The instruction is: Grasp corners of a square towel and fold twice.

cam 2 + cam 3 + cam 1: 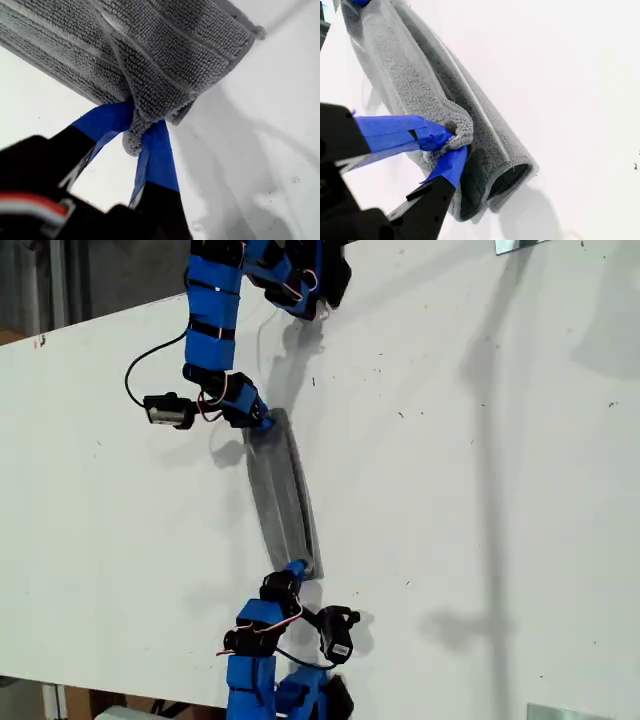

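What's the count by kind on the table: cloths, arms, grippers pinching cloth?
Grey striped fabric towel, folded into a long strip on the white table: 1
Blue arms: 2
Grippers pinching the towel: 2, my first gripper and my second gripper
Total: 1 cloth, 2 arms

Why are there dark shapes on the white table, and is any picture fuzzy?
Exterior view: those are soft shadows on the table, cast by things overhead; slightly grainy. First wrist view: the towel loops look sharp, black gripper body blurred. Second wrist view: sharp, shadow under the towel's end.
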`<state>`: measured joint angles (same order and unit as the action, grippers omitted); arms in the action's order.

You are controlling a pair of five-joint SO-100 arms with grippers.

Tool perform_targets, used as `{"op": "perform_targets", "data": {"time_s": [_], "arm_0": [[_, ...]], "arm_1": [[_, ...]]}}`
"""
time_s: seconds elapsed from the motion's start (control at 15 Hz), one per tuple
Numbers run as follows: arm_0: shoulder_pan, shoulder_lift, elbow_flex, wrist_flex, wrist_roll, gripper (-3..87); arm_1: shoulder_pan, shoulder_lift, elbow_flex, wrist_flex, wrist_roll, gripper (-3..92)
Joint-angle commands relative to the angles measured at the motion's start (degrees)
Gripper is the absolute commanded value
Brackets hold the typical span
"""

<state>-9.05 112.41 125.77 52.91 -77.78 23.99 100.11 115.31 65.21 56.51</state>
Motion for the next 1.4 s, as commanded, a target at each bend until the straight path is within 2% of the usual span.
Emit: {"op": "perform_targets", "data": {"time_s": [0.0,0.07,0.13,0.2,0.33,0.4,0.47,0.8,1.0,1.13,1.2,1.27,1.33], "arm_0": [[1.14,0.09,0.62,-2.02,-1.05,-0.1],[1.58,0.00,0.53,-2.02,-0.97,1.5],[2.29,-0.09,-0.44,-1.49,0.35,9.2],[2.55,0.18,-1.14,-0.18,0.35,24.9],[2.64,3.08,-1.49,2.37,0.26,24.9],[2.64,5.80,-0.79,3.43,0.18,24.7],[2.81,9.49,1.23,3.69,-0.26,24.7],[5.10,36.65,22.32,-0.44,-5.80,24.7],[5.62,37.71,24.26,2.64,-8.70,24.4],[7.12,51.33,33.22,4.57,-11.87,24.4],[7.65,59.24,36.65,8.09,-13.71,24.4],[7.91,66.88,39.20,12.13,-15.03,24.4],[8.00,74.36,41.31,16.44,-16.00,24.4]], "arm_1": [[0.09,3.16,0.97,-1.05,0.70,-0.1],[0.00,3.16,1.23,-0.97,0.70,3.1],[-0.53,3.16,1.14,-0.79,0.35,14.5],[-0.62,3.52,1.14,-0.62,0.44,20.8],[-0.09,4.83,1.14,0.88,0.26,38.0],[0.00,6.33,1.32,1.93,0.00,44.1],[0.09,8.09,2.02,2.72,0.00,45.5],[9.84,7.03,8.44,0.26,-4.48,42.4],[12.66,-9.40,3.43,-1.85,-6.15,41.0],[10.55,-24.17,-7.47,2.72,-8.88,40.8],[8.96,-26.02,-10.20,3.34,-9.76,40.1],[8.09,-27.16,-11.78,4.04,-9.84,34.0],[7.73,-27.25,-11.25,4.04,-9.58,18.3]]}}
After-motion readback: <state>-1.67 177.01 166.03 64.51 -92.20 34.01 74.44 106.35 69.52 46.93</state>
